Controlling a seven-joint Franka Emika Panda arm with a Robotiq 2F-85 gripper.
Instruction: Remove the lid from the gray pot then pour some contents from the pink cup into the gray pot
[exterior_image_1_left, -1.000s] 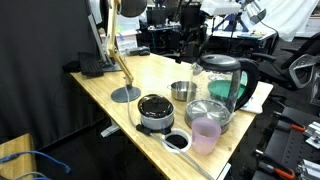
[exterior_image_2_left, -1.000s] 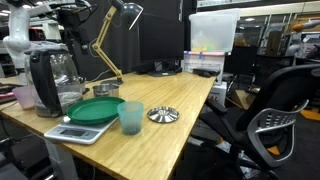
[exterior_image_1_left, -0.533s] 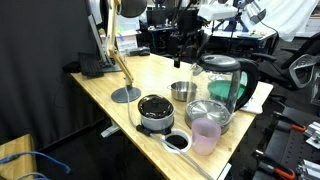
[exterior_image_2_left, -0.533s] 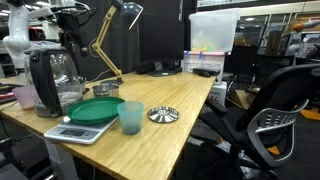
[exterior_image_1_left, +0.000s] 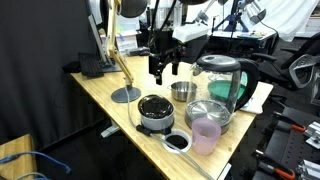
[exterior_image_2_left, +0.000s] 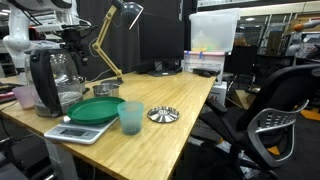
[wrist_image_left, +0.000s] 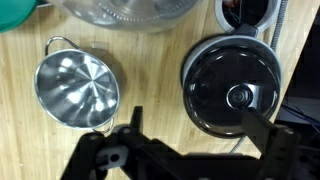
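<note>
Your gripper (exterior_image_1_left: 163, 73), jaws wide and empty, hangs over the table (exterior_image_1_left: 105, 88), the lid (wrist_image_left: 232, 85) capping the pot (exterior_image_1_left: 156, 123) near the cup (exterior_image_1_left: 206, 135) by the edge.

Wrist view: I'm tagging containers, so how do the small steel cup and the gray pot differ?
The small steel cup is open, its shiny inside bare; the gray pot is covered by its dark lid. The cup is bright metal with loop handles; the pot is blue-gray. The cup looks narrower than the pot. Both are round and upright on the wooden table.
</note>
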